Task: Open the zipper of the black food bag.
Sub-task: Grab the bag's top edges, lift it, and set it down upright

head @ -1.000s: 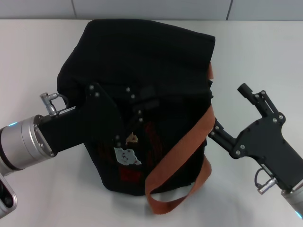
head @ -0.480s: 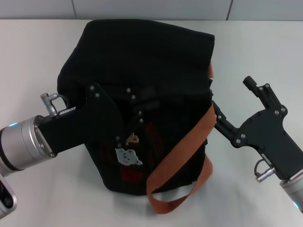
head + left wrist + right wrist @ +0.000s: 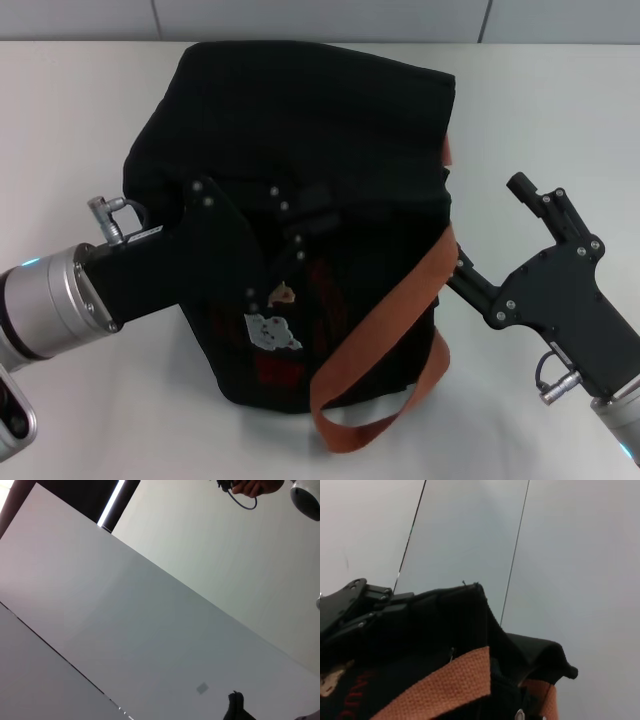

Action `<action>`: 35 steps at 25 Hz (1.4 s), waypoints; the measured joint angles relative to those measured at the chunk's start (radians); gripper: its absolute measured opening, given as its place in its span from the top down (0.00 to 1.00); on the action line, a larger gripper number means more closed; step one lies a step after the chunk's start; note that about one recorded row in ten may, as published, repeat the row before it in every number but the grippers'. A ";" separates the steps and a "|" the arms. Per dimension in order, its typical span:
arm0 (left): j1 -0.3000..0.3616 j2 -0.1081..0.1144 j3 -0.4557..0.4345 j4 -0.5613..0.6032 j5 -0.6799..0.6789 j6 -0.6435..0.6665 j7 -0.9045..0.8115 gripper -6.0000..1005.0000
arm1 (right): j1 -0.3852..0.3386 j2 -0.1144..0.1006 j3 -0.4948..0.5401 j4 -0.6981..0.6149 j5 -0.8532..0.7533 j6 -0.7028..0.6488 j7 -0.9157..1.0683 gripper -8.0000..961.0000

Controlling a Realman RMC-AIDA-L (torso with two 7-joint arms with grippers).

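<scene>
Two hands flank black food bag (image 3: pixel 300 130), left hand (image 3: pixel 290 225) pressed against front, grip unclear, right hand (image 3: pixel 480 240) released beside it

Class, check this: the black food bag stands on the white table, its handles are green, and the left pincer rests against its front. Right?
Not quite. The head view shows the handles are brown-orange, not green. The rest holds: the black food bag stands on the white table, with the left pincer against its front.

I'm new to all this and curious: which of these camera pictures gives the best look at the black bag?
The head view: the whole black food bag and orange handles. The right wrist view shows only an upper corner and strap; the left wrist view shows none of it.
</scene>
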 joint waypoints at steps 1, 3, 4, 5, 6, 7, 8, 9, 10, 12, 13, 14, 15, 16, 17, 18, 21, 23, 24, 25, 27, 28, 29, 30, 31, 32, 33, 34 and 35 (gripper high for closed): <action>0.000 0.000 0.000 0.000 0.000 0.000 0.000 0.91 | -0.001 0.000 0.000 0.000 0.000 0.002 0.000 0.13; -0.004 0.000 0.000 0.000 0.000 -0.001 -0.002 0.91 | 0.001 0.000 -0.001 0.000 0.000 0.009 0.000 0.13; -0.006 0.000 0.000 0.000 0.000 -0.002 -0.003 0.91 | 0.004 0.000 -0.002 0.000 0.000 0.015 0.000 0.13; -0.007 0.000 0.000 -0.001 0.000 -0.002 -0.004 0.91 | 0.006 0.000 -0.002 0.000 -0.001 0.021 0.001 0.13; -0.007 0.000 0.000 -0.001 0.000 -0.002 -0.004 0.91 | 0.007 0.000 -0.004 0.001 -0.001 0.022 0.001 0.13; -0.007 0.000 0.000 -0.001 0.000 -0.002 -0.004 0.91 | 0.007 0.000 -0.007 0.002 -0.001 0.023 0.001 0.13; -0.007 0.000 0.000 -0.001 0.000 -0.002 -0.004 0.91 | 0.005 0.000 -0.011 0.007 -0.001 0.020 0.001 0.13; -0.007 0.000 0.000 -0.001 0.000 -0.002 -0.004 0.91 | 0.002 0.000 -0.016 0.011 -0.001 0.013 0.001 0.13; -0.007 0.000 0.000 -0.001 0.000 -0.002 -0.004 0.91 | -0.003 0.000 -0.020 0.013 -0.001 0.006 0.000 0.13; -0.007 0.000 0.000 -0.002 0.000 -0.002 -0.004 0.91 | -0.012 0.000 -0.028 0.015 -0.001 -0.014 0.000 0.13; -0.007 0.000 0.000 -0.002 0.000 -0.002 -0.004 0.91 | -0.018 0.000 -0.033 0.015 -0.001 -0.025 0.000 0.13; -0.007 0.000 0.000 -0.001 0.000 -0.001 -0.004 0.91 | -0.021 0.000 -0.034 0.014 -0.001 -0.028 0.000 0.13; -0.007 0.000 0.000 -0.001 0.000 -0.001 -0.004 0.91 | -0.022 0.000 -0.032 0.011 0.001 -0.026 0.000 0.13; -0.007 0.000 0.000 -0.001 0.000 -0.001 -0.004 0.91 | -0.022 0.000 -0.032 0.011 0.001 -0.026 0.000 0.13; -0.007 0.000 0.000 -0.001 0.000 -0.001 -0.004 0.91 | -0.020 0.000 -0.028 0.009 0.003 -0.018 0.000 0.13; -0.007 0.000 0.000 -0.001 0.000 -0.001 -0.004 0.91 | -0.016 0.000 -0.024 0.009 0.005 -0.009 0.000 0.13; -0.007 0.000 0.000 -0.002 0.000 0.000 -0.004 0.91 | 0.001 0.000 -0.007 0.011 0.009 0.021 0.000 0.13; -0.007 0.000 0.000 -0.001 0.000 0.000 -0.004 0.91 | 0.015 0.000 0.004 0.012 0.010 0.035 0.000 0.13; -0.007 0.000 0.000 -0.001 0.000 0.000 -0.004 0.91 | 0.017 0.000 0.005 0.012 0.010 0.038 0.000 0.13; -0.007 0.000 0.000 -0.001 0.000 0.001 -0.004 0.91 | 0.020 0.000 0.005 0.013 0.009 0.039 0.000 0.13; -0.007 0.000 0.000 -0.001 0.000 0.001 -0.004 0.91 | 0.021 0.000 0.005 0.015 0.008 0.040 -0.001 0.13; -0.006 0.000 0.000 -0.001 0.000 0.002 -0.004 0.91 | 0.022 0.000 0.005 0.016 0.008 0.040 -0.002 0.13; -0.006 0.000 0.000 -0.001 0.000 0.002 -0.004 0.91 | 0.022 0.000 0.007 0.016 0.008 0.040 -0.002 0.13; -0.006 0.000 0.000 -0.001 0.000 0.002 -0.004 0.91 | 0.022 0.000 0.010 0.017 0.009 0.040 -0.002 0.13; -0.006 0.000 0.000 -0.001 0.000 0.003 -0.004 0.91 | 0.022 0.000 0.014 0.017 0.010 0.039 -0.002 0.13; -0.006 0.000 0.000 -0.001 0.000 0.003 -0.004 0.91 | 0.022 0.000 0.018 0.017 0.010 0.037 -0.002 0.13; -0.007 0.000 0.000 -0.001 0.000 0.003 -0.004 0.91 | 0.022 0.000 0.022 0.017 0.010 0.034 -0.002 0.13; -0.007 0.000 0.000 -0.001 0.000 0.004 -0.003 0.91 | 0.022 0.000 0.025 0.017 0.011 0.030 -0.003 0.13; -0.007 0.000 0.000 -0.001 0.000 0.004 -0.003 0.91 | 0.022 0.000 0.028 0.017 0.011 0.029 -0.003 0.13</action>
